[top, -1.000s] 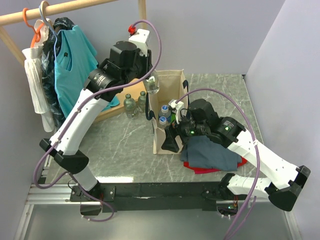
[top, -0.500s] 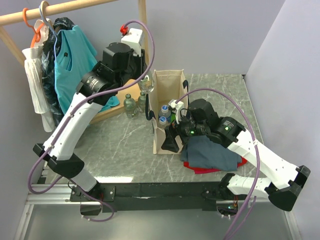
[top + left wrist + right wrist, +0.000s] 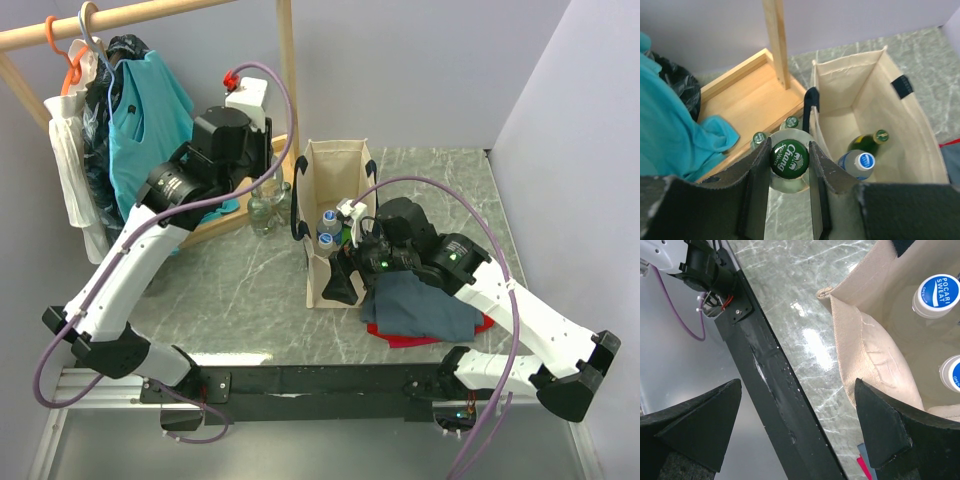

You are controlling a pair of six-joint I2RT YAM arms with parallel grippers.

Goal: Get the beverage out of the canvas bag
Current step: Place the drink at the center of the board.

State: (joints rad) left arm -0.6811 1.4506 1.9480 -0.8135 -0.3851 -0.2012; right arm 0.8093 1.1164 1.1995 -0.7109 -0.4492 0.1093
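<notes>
The beige canvas bag (image 3: 337, 165) with navy handles stands open on the marble table. Its walls also show in the left wrist view (image 3: 867, 82) and the right wrist view (image 3: 866, 357). My left gripper (image 3: 789, 167) is shut on the neck of a clear glass bottle with a green Chang cap (image 3: 789, 158). It holds the bottle upright outside the bag's left wall (image 3: 268, 192). Inside the bag are a green bottle (image 3: 866, 143) and white-capped bottles (image 3: 858, 163) (image 3: 936, 289). My right gripper (image 3: 797, 390) is open at the bag's near end, holding nothing.
Two green-capped bottles (image 3: 759, 138) stand beside the wooden base (image 3: 747, 97) of the clothes rack, whose post (image 3: 776, 42) rises close by. A teal shirt (image 3: 150, 120) hangs at the left. A grey-blue cloth (image 3: 425, 305) lies right of the bag. A black rail (image 3: 770, 375) runs along the table's near edge.
My left arm has carried the held bottle left and down, from over the bag's left rim to beside the bottles at the wooden base. The right arm has not moved.
</notes>
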